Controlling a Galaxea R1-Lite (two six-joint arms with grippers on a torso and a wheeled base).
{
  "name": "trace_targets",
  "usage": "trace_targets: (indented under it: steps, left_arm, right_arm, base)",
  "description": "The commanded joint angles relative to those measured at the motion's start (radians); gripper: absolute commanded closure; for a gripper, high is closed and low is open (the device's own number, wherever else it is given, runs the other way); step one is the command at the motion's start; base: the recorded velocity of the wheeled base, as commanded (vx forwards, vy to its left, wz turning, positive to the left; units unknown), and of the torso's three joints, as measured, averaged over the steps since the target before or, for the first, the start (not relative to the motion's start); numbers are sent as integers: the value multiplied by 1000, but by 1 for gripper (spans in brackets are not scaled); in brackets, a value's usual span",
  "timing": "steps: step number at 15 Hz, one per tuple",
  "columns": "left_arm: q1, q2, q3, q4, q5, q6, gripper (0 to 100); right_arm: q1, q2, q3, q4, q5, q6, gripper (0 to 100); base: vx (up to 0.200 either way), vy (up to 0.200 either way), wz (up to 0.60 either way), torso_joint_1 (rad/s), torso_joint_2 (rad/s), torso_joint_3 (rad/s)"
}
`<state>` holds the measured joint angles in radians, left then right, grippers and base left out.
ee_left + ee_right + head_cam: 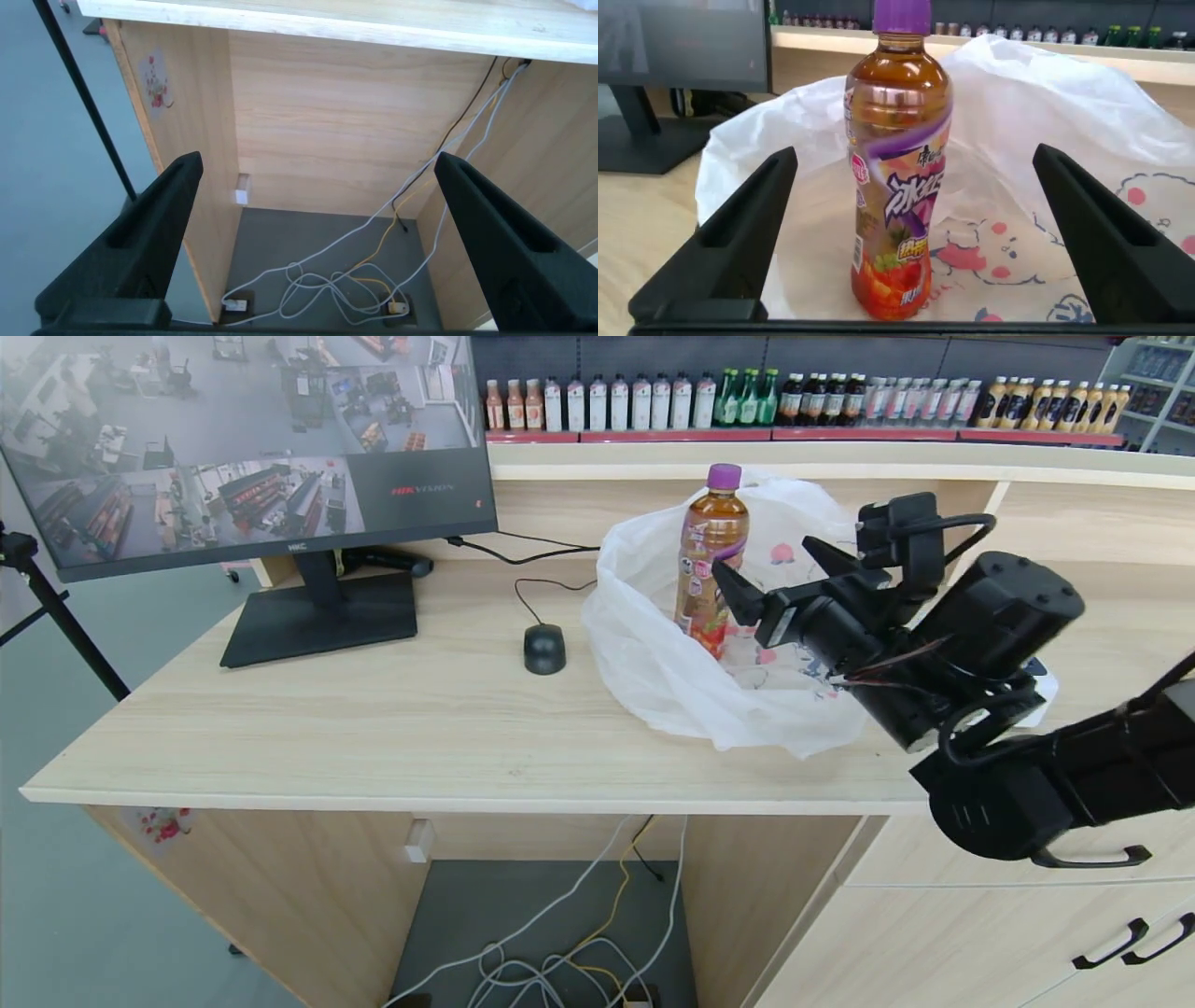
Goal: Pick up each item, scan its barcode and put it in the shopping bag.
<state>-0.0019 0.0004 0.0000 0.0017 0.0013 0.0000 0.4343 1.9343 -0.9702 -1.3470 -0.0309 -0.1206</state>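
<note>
A tea bottle [711,555] with a purple cap stands upright inside the white plastic shopping bag [672,681] on the wooden counter. My right gripper [780,574] hovers just in front of it, open. In the right wrist view the bottle [896,177] stands between the spread fingers [738,243] with a gap on each side, and the bag [1036,112] lies around and behind it. My left gripper [320,163] is open and holds nothing, held in front of the counter, higher than its top, facing the recess under it.
A monitor [243,439] stands at the counter's back left, with a black mouse [544,648] and its cable beside the bag. A raised ledge and a shelf of bottles [794,399] run behind. Loose cables [346,280] lie under the counter.
</note>
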Motion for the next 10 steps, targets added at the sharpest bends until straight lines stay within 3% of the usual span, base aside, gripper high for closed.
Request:
trace_targets:
  steps: [1, 5, 7, 10]
  left_arm:
    - [0, 0, 0, 0, 0, 0, 0]
    - [0, 0, 0, 0, 0, 0, 0]
    - [0, 0, 0, 0, 0, 0, 0]
    - [0, 0, 0, 0, 0, 2, 0]
  right_arm:
    - [1, -150, 146, -41, 0, -1, 0]
    - [20, -241, 225, -61, 2, 7, 0]
    - [58, -239, 308, -199, 0, 19, 0]
    - [61, -273, 423, -224, -7, 21, 0]
  base:
    - [0, 0, 0, 0, 0, 0]
    - [0, 0, 0, 0, 0, 0]
    - [0, 0, 0, 0, 0, 0]
    - [0, 0, 0, 0, 0, 0]
